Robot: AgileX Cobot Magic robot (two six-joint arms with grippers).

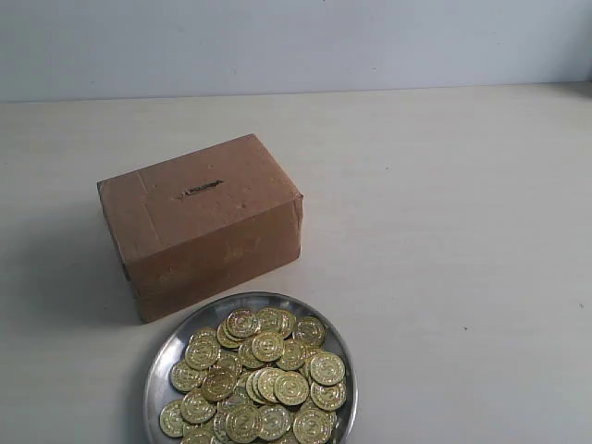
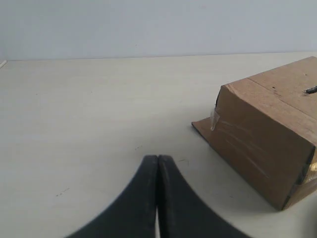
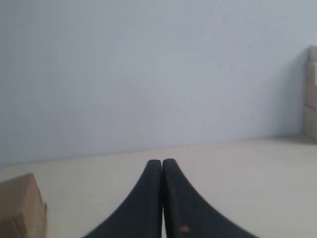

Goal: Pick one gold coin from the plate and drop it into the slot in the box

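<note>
A brown cardboard box (image 1: 199, 222) stands on the pale table, with a short dark slot (image 1: 202, 188) in its top face. In front of it lies a round silver plate (image 1: 161, 363) heaped with many gold coins (image 1: 264, 375). Neither arm shows in the exterior view. In the left wrist view my left gripper (image 2: 157, 159) is shut and empty above bare table, with the box (image 2: 267, 134) off to one side and the slot's end (image 2: 311, 90) at the frame edge. My right gripper (image 3: 162, 162) is shut and empty too, with a box corner (image 3: 20, 208) at the frame's edge.
A pale wall (image 1: 296, 42) closes the far side of the table (image 1: 462, 231). A stack of pale blocks (image 3: 312, 94) stands at the edge of the right wrist view. Bare table surface lies right of the box and plate.
</note>
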